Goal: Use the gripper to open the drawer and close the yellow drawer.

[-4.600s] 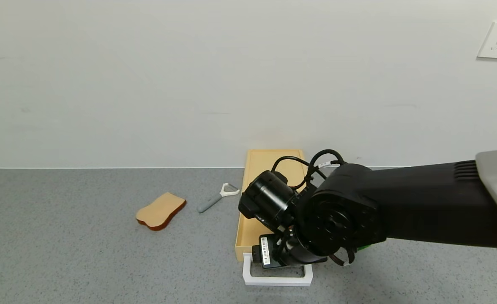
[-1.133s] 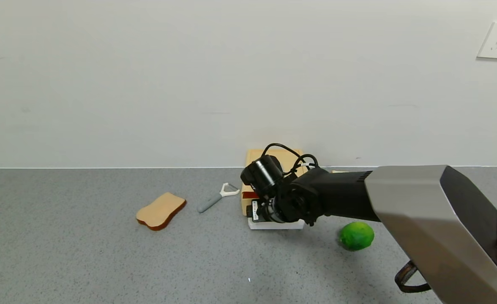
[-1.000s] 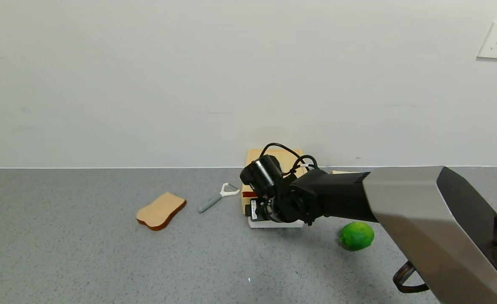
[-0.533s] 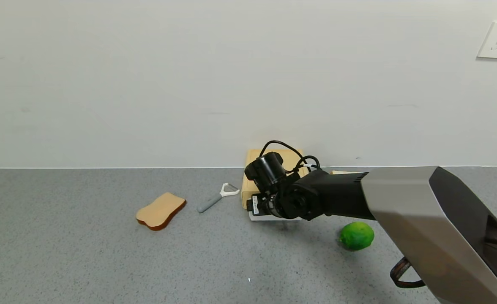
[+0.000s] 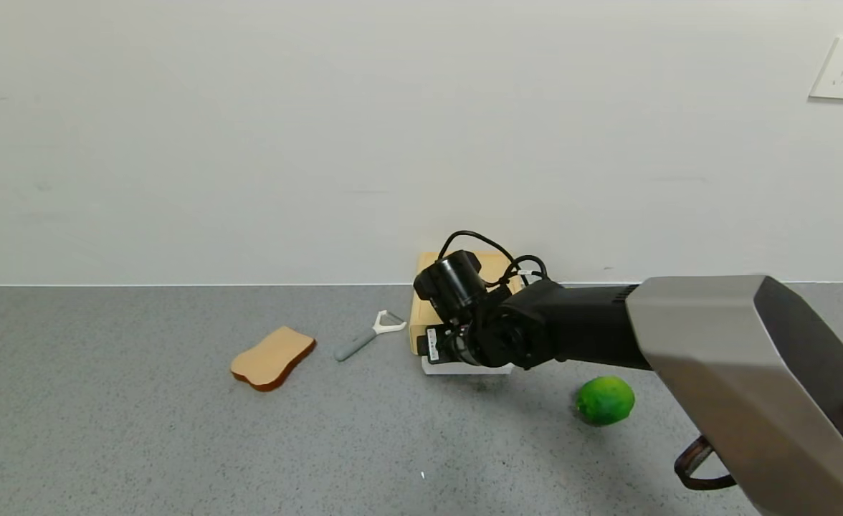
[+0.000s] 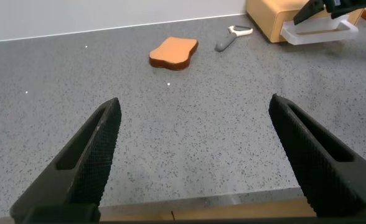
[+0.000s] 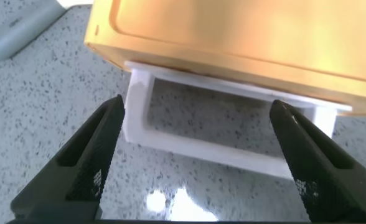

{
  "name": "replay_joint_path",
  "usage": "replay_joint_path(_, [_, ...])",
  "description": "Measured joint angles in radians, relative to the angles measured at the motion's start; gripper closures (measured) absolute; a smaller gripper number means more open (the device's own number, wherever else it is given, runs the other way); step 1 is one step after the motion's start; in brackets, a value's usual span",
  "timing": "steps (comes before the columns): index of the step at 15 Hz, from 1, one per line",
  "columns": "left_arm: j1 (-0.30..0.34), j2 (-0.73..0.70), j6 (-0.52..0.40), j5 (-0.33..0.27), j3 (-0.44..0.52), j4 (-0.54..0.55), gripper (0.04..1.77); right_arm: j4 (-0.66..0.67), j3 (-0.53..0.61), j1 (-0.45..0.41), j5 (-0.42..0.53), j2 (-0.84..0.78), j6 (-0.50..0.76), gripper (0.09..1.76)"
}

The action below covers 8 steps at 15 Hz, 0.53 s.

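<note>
**Over the handle: drawer looks home, we back out clean**

Nearest us, left gripper [image 6: 192, 155] hangs parked over bare countertop [image 5: 142, 444], jaws spread wide, holding nothing

Mid-counter: lime [image 5: 605, 400] sits near the right arm's path, apart from it. Bread slice [image 5: 273, 356] is well off to the left, peeler right beside the drawer's left side

At the work: right gripper [image 7: 198, 158] hovers just above the white handle [image 7: 214, 152], jaws wide open either side of it, gripping nothing. Yellow drawer [image 7: 233, 37] sits back by the wall, front looks flush with its case, only the handle loop sticking out. We judge the closing push done or nearly so

How we'd finish it:
- check in the right wrist view that no gap is left at the drawer front; if one is, nudge the handle straight toward the wall, no sideways load
- keep jaws open and lift before retracting so a fingertip doesn't hook the loop and drag the drawer back out
- retract clear of the lime
</note>
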Motion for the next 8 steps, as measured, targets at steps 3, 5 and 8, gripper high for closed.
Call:
replay_joint_path(3, [0.000, 0.000, 0.000, 0.000, 0.000, 0.000, 0.09, 0.080, 0.004, 0.019, 0.002, -0.081, -0.023, 0.14])
replay_joint_path(5, [0.000, 0.000, 0.000, 0.000, 0.000, 0.000, 0.09, 0.120, 0.014, 0.026, 0.007, -0.157, -0.070, 0.14])
replay_joint_path(8, [0.000, 0.000, 0.000, 0.000, 0.000, 0.000, 0.09, 0.133, 0.081, 0.018, 0.058, -0.316, -0.174, 0.14])
